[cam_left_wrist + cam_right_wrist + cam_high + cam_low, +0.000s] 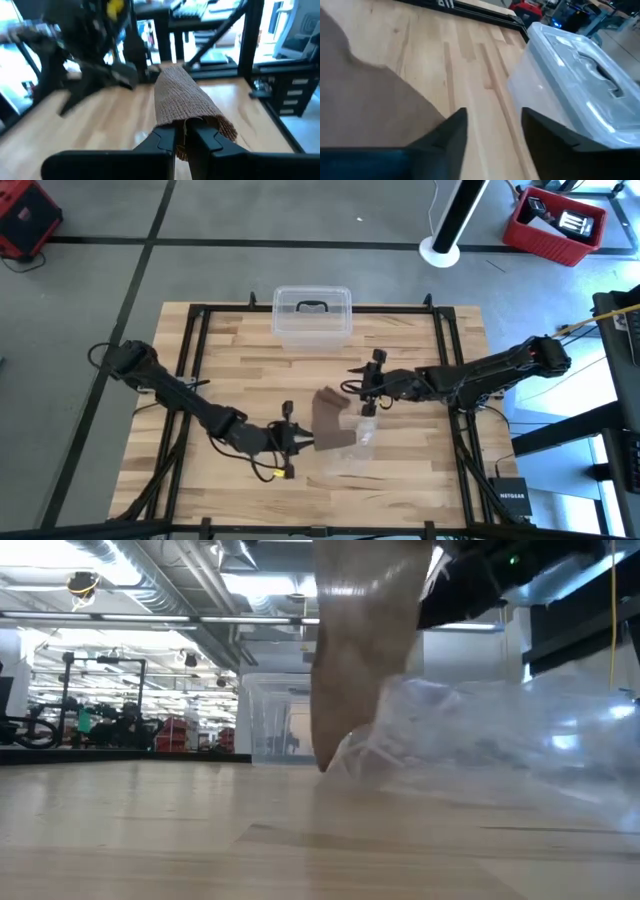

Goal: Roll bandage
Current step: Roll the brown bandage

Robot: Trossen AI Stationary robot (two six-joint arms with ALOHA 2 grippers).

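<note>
The bandage [330,418], a dull brown strip, runs across the middle of the table from near to far. In the low view the bandage [360,650] stands raised, with a lower part [325,762] at the table by the bag. My left gripper [303,442] is shut on its near end. My right gripper [354,387] is open at its far end. In the right wrist view the strip [365,100] lies outside one finger [452,130], not in the gap [492,127]. My left gripper pinches the bandage's near end [186,124] between its two fingers [165,140], at the edge of the cloth. The fingers come about level from the table's left. The strip stretches away from them toward my right gripper. My right gripper: I cannot tell whether its finger touches the bandage.
A crinkled clear plastic bag [358,448] lies right beside the bandage's near end, and fills the right of the low view [500,740]. A clear plastic box with a dark handle [312,315] stands at the table's far edge, close to my right gripper [570,70].
</note>
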